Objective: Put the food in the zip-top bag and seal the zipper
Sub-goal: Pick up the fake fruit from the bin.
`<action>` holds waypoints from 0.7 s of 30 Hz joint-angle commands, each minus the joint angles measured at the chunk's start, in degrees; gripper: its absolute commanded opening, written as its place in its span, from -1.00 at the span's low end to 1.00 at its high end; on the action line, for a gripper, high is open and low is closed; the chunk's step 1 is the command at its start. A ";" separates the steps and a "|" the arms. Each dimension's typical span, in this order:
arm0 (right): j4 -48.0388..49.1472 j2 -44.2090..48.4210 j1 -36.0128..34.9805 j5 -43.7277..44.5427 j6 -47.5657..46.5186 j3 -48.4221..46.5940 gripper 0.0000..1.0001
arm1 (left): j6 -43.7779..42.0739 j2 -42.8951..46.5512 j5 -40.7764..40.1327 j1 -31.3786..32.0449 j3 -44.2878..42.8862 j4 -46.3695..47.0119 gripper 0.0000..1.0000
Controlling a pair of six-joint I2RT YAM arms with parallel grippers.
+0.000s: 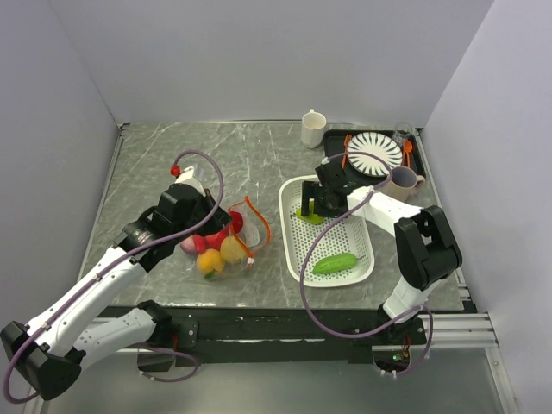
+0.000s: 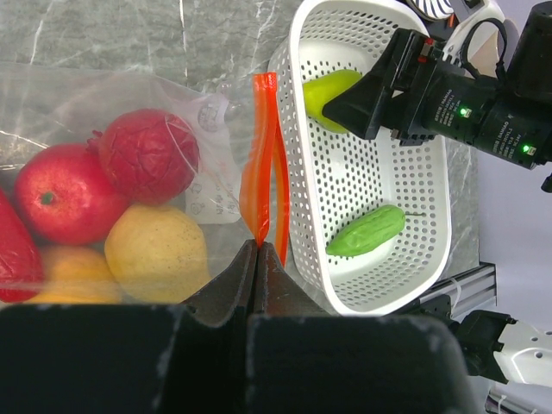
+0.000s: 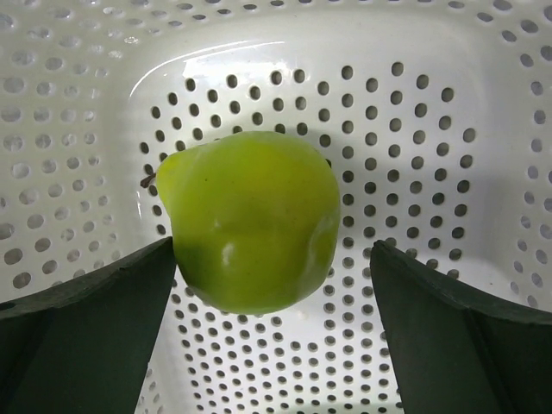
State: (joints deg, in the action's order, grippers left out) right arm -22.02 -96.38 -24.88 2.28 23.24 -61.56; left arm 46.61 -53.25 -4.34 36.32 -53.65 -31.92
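Left pincer (image 2: 259, 259) clamped on zipper (image 2: 263, 155), bag (image 2: 103, 95) left of basket (image 3: 431, 103); right pincer (image 3: 274, 259) spread wide, straddling green ball (image 3: 250, 216) in basket.

A white perforated basket (image 1: 345, 240) sat on the marbled table (image 1: 155, 155); behind it stood a white mug (image 1: 313, 129) and a striped plate (image 1: 374, 153).

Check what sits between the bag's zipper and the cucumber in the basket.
Only the side wall of the white basket and some of its bare perforated floor. The left wrist view shows the zipper outside that wall, the cucumber inside.
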 commanded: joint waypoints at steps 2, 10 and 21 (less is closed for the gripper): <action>0.66 2.16 0.10 1.84 2.33 -1.19 1.00 | -0.38 0.87 0.73 0.07 -0.40 2.22 -0.99; 4.78 1.02 0.01 0.18 7.95 -2.08 1.00 | -0.29 1.58 0.03 0.07 -0.14 1.69 -0.99; 2.59 -2.50 0.10 1.32 9.89 -2.95 0.92 | -0.64 1.49 -0.23 0.07 -0.32 1.25 -0.99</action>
State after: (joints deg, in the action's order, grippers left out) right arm -20.21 -98.63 -24.88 2.37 31.97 -63.77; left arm 46.59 -52.82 -4.38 36.32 -53.65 -32.01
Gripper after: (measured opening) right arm 0.978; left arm 0.012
